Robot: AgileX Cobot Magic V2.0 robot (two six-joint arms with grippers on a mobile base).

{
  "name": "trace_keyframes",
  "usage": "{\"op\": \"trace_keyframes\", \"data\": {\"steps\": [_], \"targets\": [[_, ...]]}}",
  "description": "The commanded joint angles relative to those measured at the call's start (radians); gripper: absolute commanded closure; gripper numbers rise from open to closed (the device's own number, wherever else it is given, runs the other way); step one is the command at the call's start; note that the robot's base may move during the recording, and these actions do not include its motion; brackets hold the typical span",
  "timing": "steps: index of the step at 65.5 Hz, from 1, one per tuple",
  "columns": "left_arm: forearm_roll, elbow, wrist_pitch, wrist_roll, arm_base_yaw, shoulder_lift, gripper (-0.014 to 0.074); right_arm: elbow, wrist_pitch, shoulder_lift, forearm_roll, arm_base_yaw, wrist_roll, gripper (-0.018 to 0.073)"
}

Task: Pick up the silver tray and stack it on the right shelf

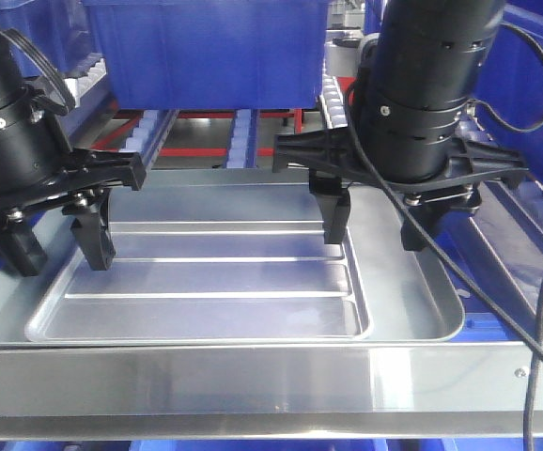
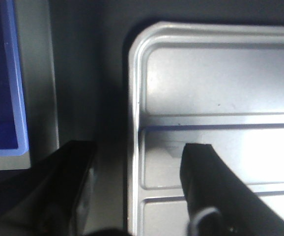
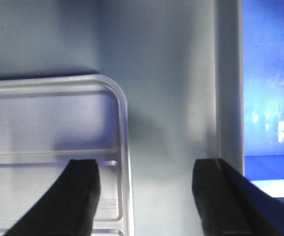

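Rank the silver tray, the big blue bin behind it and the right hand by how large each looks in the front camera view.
1. silver tray, spanning most of the frame width.
2. blue bin, cropped by the top edge, so its full extent is unknown.
3. right hand, though it sits nearer the camera, which inflates it.

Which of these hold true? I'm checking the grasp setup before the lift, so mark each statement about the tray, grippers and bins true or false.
1. Both grippers straddle the rims of the dull silver rectangular metal tray. True.
2. The left gripper is shut. False: its jaws are open.
3. The right gripper has one finger inside the tray. True.
4. The tray holds a deep blue plastic bin. False: the bin sits behind the tray.
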Motion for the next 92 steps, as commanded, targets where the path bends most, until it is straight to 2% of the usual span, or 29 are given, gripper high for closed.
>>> {"op": "trace_keyframes", "data": {"steps": [1,4,7,9,12,15,18,28,41,48,58,64,71,76,81,92], "targets": [[-0.005,-0.056,-0.014,0.003,0.003,-0.039,0.0361,-0.046,0.014,-0.062,-0.029,-0.004,0.001,0.0099],[0.000,-0.078,0.019,0.003,0.003,-0.039,0.0463,-0.054,0.041,-0.070,-0.029,-0.003,0.001,0.0190],[0.000,-0.102,0.043,0.003,0.003,-0.039,0.0568,-0.060,0.061,-0.077,-0.029,-0.003,0.001,0.0321],[0.000,-0.112,0.047,0.003,0.003,-0.039,0.0638,-0.061,0.068,-0.081,-0.029,-0.003,0.001,0.0441],[0.000,-0.124,0.043,0.003,0.003,-0.039,0.0713,-0.062,0.072,-0.084,-0.029,-0.003,0.001,0.0534],[0.009,-0.132,0.031,0.003,0.003,-0.039,0.0673,-0.062,0.068,-0.085,-0.032,-0.003,0.001,0.0472],[0.000,-0.139,0.031,0.003,0.003,-0.039,0.0676,-0.067,0.074,-0.086,-0.034,-0.004,0.001,0.0454],[0.000,-0.194,0.114,0.003,0.013,-0.046,0.0688,-0.095,0.110,-0.105,-0.034,-0.004,-0.022,0.0496],[-0.006,-0.147,-0.013,0.003,0.009,-0.159,0.0688,-0.091,0.072,-0.188,-0.033,0.013,-0.147,0.0509],[0.000,-0.069,-0.131,0.003,-0.007,-0.250,0.0689,-0.032,-0.035,-0.249,-0.068,0.038,-0.183,0.0509],[0.000,0.123,-0.317,0.003,-0.042,-0.414,0.0688,0.146,-0.333,-0.383,-0.197,0.080,-0.194,0.0509],[0.000,0.223,-0.406,0.003,-0.056,-0.512,0.0688,0.244,-0.451,-0.473,-0.224,0.087,-0.194,0.0509],[0.000,0.333,-0.496,0.003,-0.056,-0.622,0.0688,0.343,-0.476,-0.596,-0.224,0.087,-0.194,0.0509],[0.040,0.403,-0.567,0.004,-0.056,-0.726,0.0688,0.409,-0.474,-0.692,-0.232,0.087,-0.196,0.0509],[0.092,0.479,-0.616,0.004,-0.056,-0.823,0.0688,0.475,-0.476,-0.787,-0.283,0.087,-0.198,0.0509],[0.127,0.593,-0.607,0.004,-0.056,-1.041,0.0689,0.603,-0.473,-1.023,-0.359,0.087,-0.198,0.0509]]}}
